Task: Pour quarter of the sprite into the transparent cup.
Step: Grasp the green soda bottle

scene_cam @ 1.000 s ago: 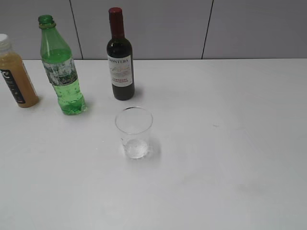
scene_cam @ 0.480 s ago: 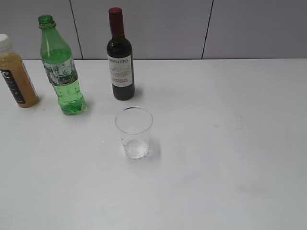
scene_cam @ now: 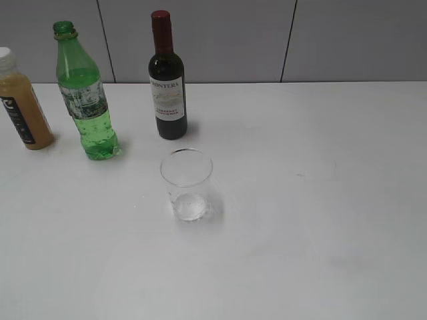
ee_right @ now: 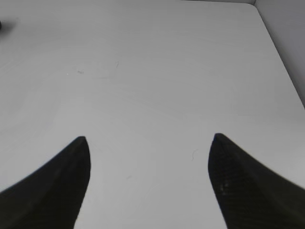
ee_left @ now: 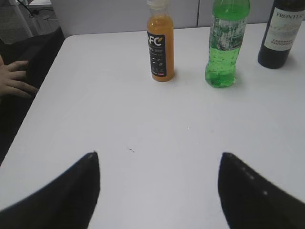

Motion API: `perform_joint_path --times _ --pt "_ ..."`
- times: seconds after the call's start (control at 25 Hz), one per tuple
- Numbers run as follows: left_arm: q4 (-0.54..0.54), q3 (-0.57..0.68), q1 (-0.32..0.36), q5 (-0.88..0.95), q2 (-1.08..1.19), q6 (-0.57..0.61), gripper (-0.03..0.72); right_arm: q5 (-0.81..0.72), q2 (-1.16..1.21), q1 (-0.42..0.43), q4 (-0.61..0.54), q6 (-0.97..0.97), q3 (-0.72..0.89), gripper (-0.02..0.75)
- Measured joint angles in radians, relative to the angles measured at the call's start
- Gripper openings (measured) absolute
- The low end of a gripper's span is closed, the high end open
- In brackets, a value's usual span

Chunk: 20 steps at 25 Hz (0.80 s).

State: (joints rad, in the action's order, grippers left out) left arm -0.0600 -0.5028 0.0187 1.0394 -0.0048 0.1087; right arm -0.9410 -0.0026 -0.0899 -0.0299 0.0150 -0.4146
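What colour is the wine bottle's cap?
Dark red; the wine bottle's cap shows best in the exterior view.

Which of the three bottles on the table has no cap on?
The green sprite bottle: its neck is open. The wine bottle wears a red cap, the juice bottle a white one.

Left gripper (ee_left: 158, 157): two black fingers (ee_left: 71, 195), matte, broad at the base and tapering to blunt tips; small pale dots along right finger's inner edge.
Right gripper (ee_right: 148, 138): two black fingers (ee_right: 238, 186), same tapered form, faint woven texture.
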Motion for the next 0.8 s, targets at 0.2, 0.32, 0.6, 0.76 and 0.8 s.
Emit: perform_joint_path --times 0.2,0.32,0.6,0.76,0.8 --pt "0.0 0.0 0.0 -0.003 0.0 0.0 0.589 0.0 0.0 0.0 0.0 0.0 0.0 0.594" --pt "-0.001 -0.005 0.0 -0.017 0.0 0.0 0.589 0.0 0.0 0.0 0.0 0.0 0.0 0.594" --pt "-0.032 -0.02 0.0 -0.19 0.048 0.0 0.589 0.0 0.0 0.0 0.0 0.0 0.0 0.594" --pt "-0.047 -0.02 0.0 -0.328 0.135 0.012 0.589 0.0 0.0 0.0 0.0 0.0 0.0 0.594" --pt "-0.05 -0.02 0.0 -0.36 0.163 0.022 0.589 0.0 0.0 0.0 0.0 0.0 0.0 0.594"
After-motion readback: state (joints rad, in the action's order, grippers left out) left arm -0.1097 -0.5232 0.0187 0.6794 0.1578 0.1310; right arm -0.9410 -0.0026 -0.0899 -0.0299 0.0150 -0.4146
